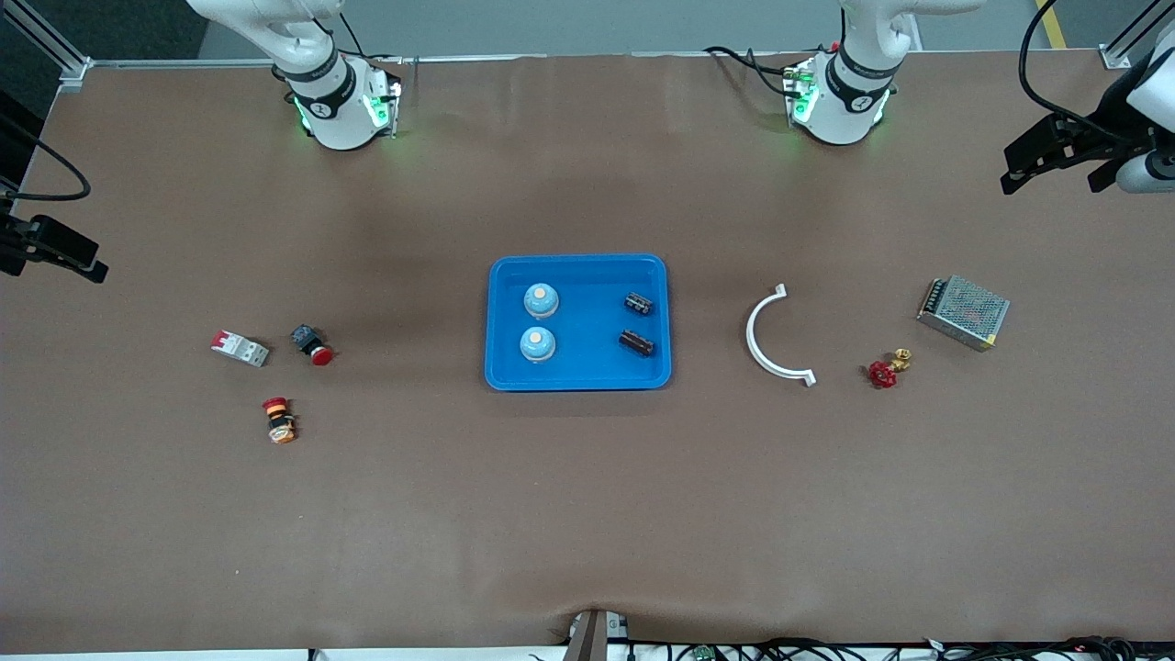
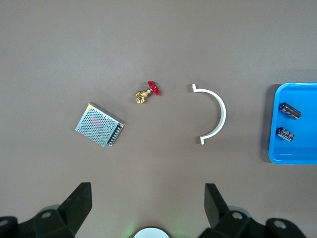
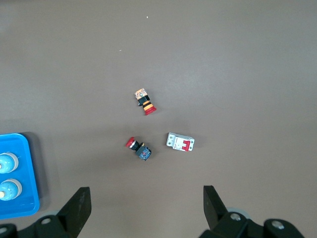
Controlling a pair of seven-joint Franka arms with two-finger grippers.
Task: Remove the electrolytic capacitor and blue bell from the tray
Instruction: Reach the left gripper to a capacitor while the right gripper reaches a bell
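A blue tray (image 1: 578, 378) lies in the middle of the table. In it stand two pale blue bells (image 1: 541, 299) (image 1: 538, 343) toward the right arm's end, and two dark capacitors (image 1: 640, 303) (image 1: 636, 342) lie toward the left arm's end. The capacitors (image 2: 290, 110) show in the left wrist view, the bells (image 3: 7, 162) in the right wrist view. My left gripper (image 1: 1056, 174) (image 2: 147, 203) is open and empty, high over the left arm's end of the table. My right gripper (image 1: 55, 262) (image 3: 146, 206) is open and empty, high over the right arm's end.
Toward the left arm's end lie a white curved bracket (image 1: 769, 335), a red-handled brass valve (image 1: 888, 369) and a metal mesh power supply (image 1: 964, 312). Toward the right arm's end lie a circuit breaker (image 1: 240, 348), a red push button (image 1: 312, 344) and a striped button (image 1: 279, 420).
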